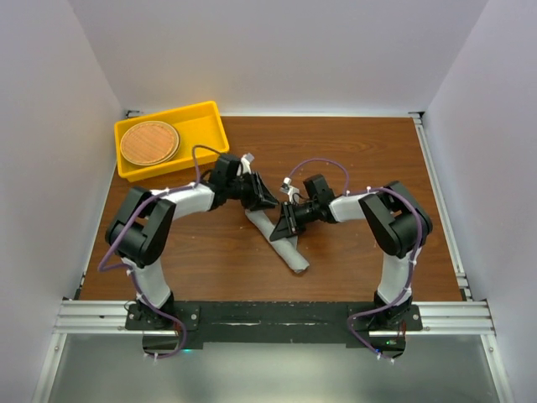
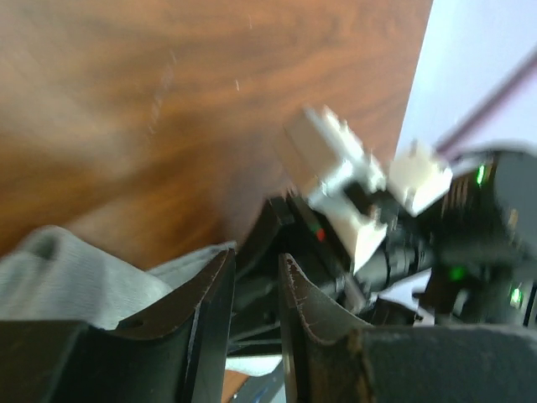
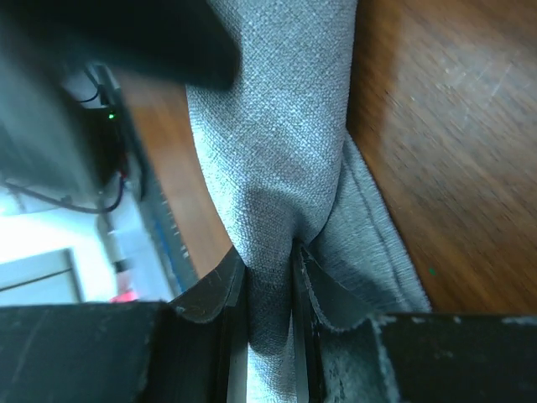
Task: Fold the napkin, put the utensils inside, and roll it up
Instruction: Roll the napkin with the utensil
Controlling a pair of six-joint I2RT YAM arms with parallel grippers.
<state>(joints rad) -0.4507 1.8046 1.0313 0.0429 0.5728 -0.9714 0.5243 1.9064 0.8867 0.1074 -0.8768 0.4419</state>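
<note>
The grey napkin (image 1: pixel 285 249) lies as a rolled bundle slanting across the middle of the wooden table (image 1: pixel 352 159). My right gripper (image 1: pixel 284 228) is shut on it; in the right wrist view the cloth (image 3: pixel 277 126) is pinched between the jaws of that gripper (image 3: pixel 268 256). My left gripper (image 1: pixel 267 200) hovers at the roll's upper end. In the left wrist view the left gripper (image 2: pixel 256 260) stands open with nothing between its fingers, and the napkin (image 2: pixel 67 269) lies just to its left. The utensils are hidden from view.
A yellow tray (image 1: pixel 201 117) holding a round brown woven disc (image 1: pixel 148 143) sits at the back left. White walls enclose the table on three sides. A metal rail (image 1: pixel 268 315) runs along the near edge. The right arm's wrist (image 2: pixel 470 235) is close in front of the left gripper.
</note>
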